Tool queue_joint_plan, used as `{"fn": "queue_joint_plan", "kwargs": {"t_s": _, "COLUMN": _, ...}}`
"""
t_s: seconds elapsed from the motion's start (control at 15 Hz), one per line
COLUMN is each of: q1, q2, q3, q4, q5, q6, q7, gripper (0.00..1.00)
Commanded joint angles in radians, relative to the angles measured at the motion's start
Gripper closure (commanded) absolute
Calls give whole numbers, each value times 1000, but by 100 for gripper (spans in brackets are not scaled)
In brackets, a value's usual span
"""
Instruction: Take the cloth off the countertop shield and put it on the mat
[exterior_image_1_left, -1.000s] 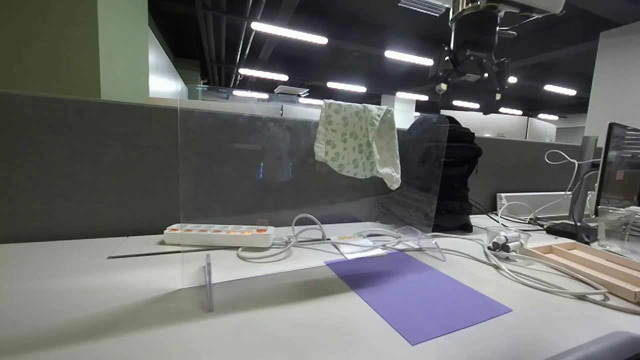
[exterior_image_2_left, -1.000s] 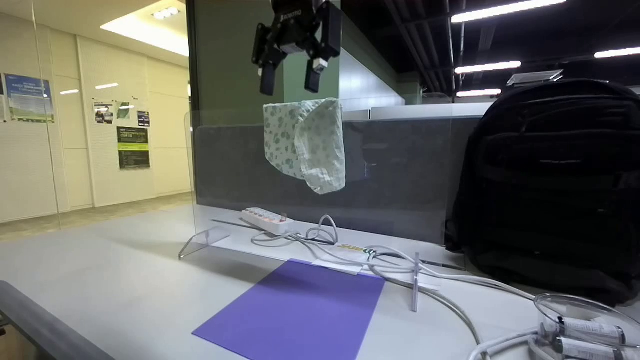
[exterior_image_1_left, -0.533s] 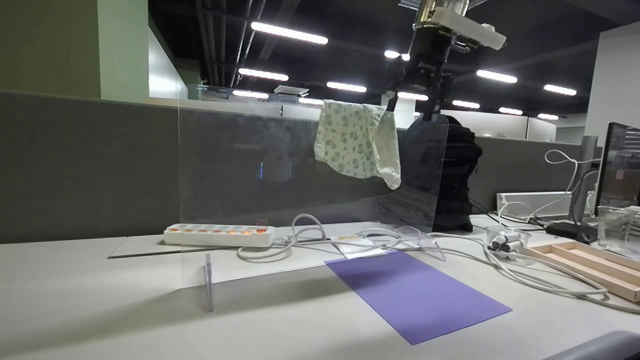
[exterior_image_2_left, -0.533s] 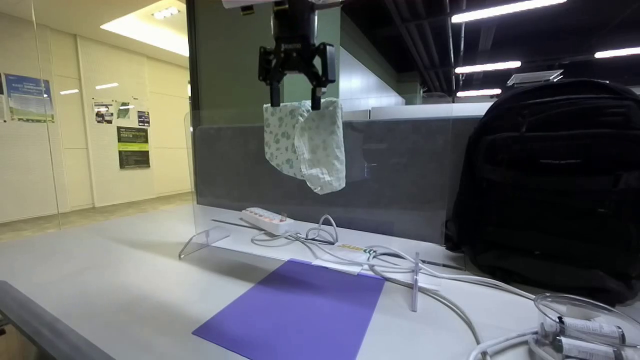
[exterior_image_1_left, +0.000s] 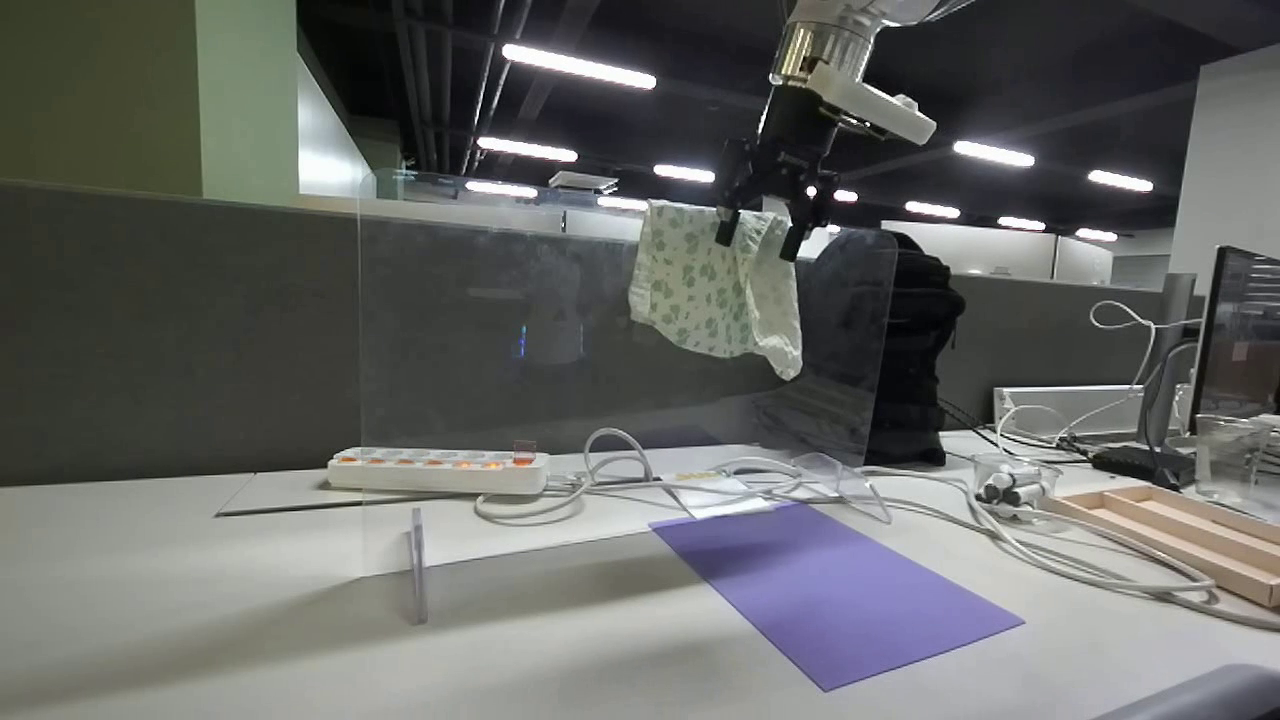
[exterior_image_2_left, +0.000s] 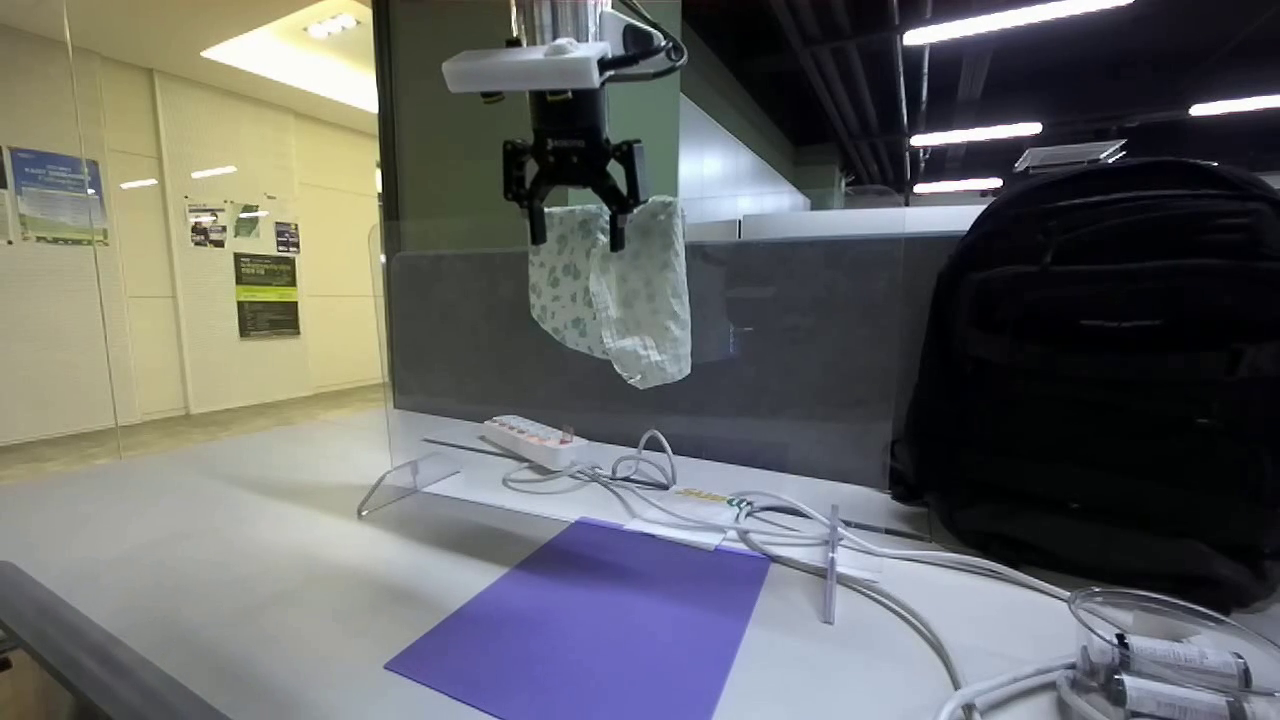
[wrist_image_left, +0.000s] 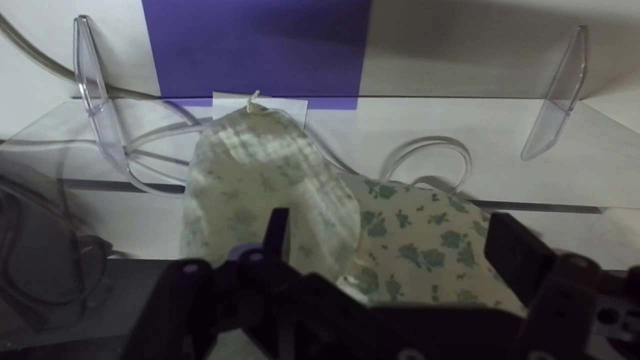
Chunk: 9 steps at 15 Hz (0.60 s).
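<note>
Two fingers (exterior_image_2_left: 617, 232) of my pincer (exterior_image_2_left: 578, 243) stood wide apart, tips down, in front of the upper part of the cloth (exterior_image_1_left: 690, 290) in both exterior views; couldn't tell if either touched the fabric. Cloth hung limp over the top edge of the shield (exterior_image_1_left: 450, 330), pale w/ a green print, folded on one side, w/ a corner drooping lower than the rest. Shield stood upright on clear feet (exterior_image_1_left: 417, 565). In the wrist view one finger was over the paler fold, the other by the printed part's edge (bit dark down there, tbh). Purple mat (exterior_image_1_left: 840, 600) lay flat on the table (exterior_image_1_left: 600, 680), one end at the shield's lower edge, w/ a white paper (wrist_image_left: 224, 101) at that same end. Behind the shield, in both exterior views: white power strip (exterior_image_1_left: 437, 472) w/ orange switches, loops of cable (wrist_image_left: 45, 145), & near one end a black backpack (exterior_image_2_left: 1100, 400)
</note>
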<state>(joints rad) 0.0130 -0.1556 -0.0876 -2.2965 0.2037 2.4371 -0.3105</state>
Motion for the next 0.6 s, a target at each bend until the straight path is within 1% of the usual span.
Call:
{"fn": "queue_joint_plan", "kwargs": {"t_s": 0.0, "q1": 2, "q2": 11, "q3": 5, "q4": 9, "q5": 8, "q6": 61, "q7": -40, "gripper": 0}}
{"fn": "queue_joint_plan", "kwargs": {"t_s": 0.07, "q1": 1, "q2": 13, "q3": 6, "q4": 8, "q5": 2, "q6": 83, "q7": -46, "gripper": 0}}
{"fn": "queue_joint_plan", "kwargs": {"t_s": 0.13, "q1": 1, "q2": 14, "q3": 6, "q4": 5, "q5": 3, "q6": 109, "q7": -51, "gripper": 25}}
{"fn": "queue_joint_plan", "kwargs": {"t_s": 0.2, "q1": 1, "q2": 16, "q3": 6, "q4": 4, "q5": 2, "q6": 128, "q7": -56, "gripper": 27}}
{"fn": "queue_joint_plan", "kwargs": {"t_s": 0.33, "q1": 3, "q2": 20, "q3": 6, "q4": 2, "q5": 8, "q6": 166, "q7": -63, "gripper": 40}}
{"fn": "queue_joint_plan", "kwargs": {"t_s": 0.4, "q1": 4, "q2": 22, "q3": 5, "q4": 1, "q5": 11, "q6": 180, "q7": -66, "gripper": 49}}
{"fn": "queue_joint_plan", "kwargs": {"t_s": 0.53, "q1": 5, "q2": 24, "q3": 5, "q4": 0, "q5": 14, "q6": 195, "q7": -69, "gripper": 62}}
